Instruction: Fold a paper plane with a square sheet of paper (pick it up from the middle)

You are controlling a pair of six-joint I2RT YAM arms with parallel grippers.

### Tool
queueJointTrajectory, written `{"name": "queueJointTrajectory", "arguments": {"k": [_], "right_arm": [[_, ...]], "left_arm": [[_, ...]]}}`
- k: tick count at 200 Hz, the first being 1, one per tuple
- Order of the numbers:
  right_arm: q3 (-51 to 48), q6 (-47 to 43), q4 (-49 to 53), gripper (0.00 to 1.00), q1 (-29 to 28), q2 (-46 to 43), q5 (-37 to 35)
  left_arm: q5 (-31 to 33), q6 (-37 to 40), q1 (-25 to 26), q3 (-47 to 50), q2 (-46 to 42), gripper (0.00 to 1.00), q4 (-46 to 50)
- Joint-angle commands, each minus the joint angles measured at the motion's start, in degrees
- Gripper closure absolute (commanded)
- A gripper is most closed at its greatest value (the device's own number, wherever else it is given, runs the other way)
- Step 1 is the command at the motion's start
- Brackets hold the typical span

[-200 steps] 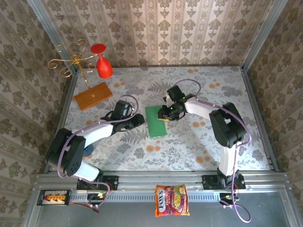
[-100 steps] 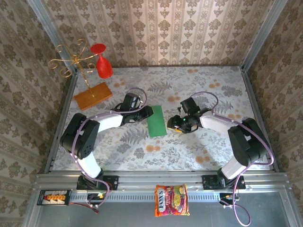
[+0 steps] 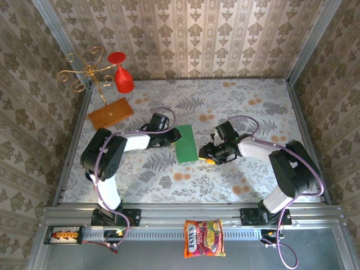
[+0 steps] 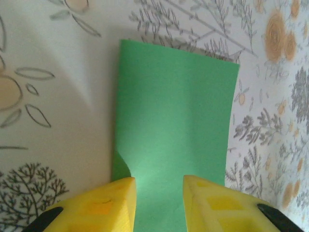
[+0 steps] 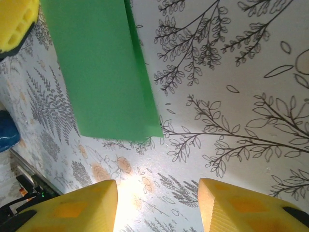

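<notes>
The square sheet of paper (image 3: 186, 143) is bright green and lies on the flowered table as a narrow folded rectangle. My left gripper (image 3: 175, 135) is at its left edge. In the left wrist view the paper (image 4: 174, 121) runs between the two yellow fingers of my left gripper (image 4: 159, 186), which stand apart over it, and its near left edge curls up a little. My right gripper (image 3: 207, 153) is just right of the sheet's near right corner. It is open over bare table (image 5: 157, 188), with the paper (image 5: 101, 72) ahead to the upper left.
An orange-brown board (image 3: 111, 112) carrying a gold wire stand and a red glass (image 3: 122, 77) is at the back left. A printed snack packet (image 3: 203, 238) lies on the front rail. A blue thing (image 5: 6, 131) shows at the left edge of the right wrist view.
My left gripper has moved right to the sheet's left edge. My right gripper has come off the paper, drawn back toward the near right, and stands wider.
</notes>
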State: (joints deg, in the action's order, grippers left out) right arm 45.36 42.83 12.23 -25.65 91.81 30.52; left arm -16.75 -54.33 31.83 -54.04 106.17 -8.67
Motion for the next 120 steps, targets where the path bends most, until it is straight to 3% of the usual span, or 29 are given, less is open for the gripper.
{"name": "queueJointTrajectory", "arguments": {"k": [1, 120], "right_arm": [[-1.3, 1.7, -2.5, 0.53, 0.3, -0.1, 2.3], [0.2, 4.8, -10.7, 0.61, 0.3, 6.6, 6.3]], "left_arm": [[1.5, -2.0, 0.3, -0.7, 0.8, 0.7, 0.5], [1.3, -1.5, 0.7, -1.9, 1.5, 0.71, 5.0]]}}
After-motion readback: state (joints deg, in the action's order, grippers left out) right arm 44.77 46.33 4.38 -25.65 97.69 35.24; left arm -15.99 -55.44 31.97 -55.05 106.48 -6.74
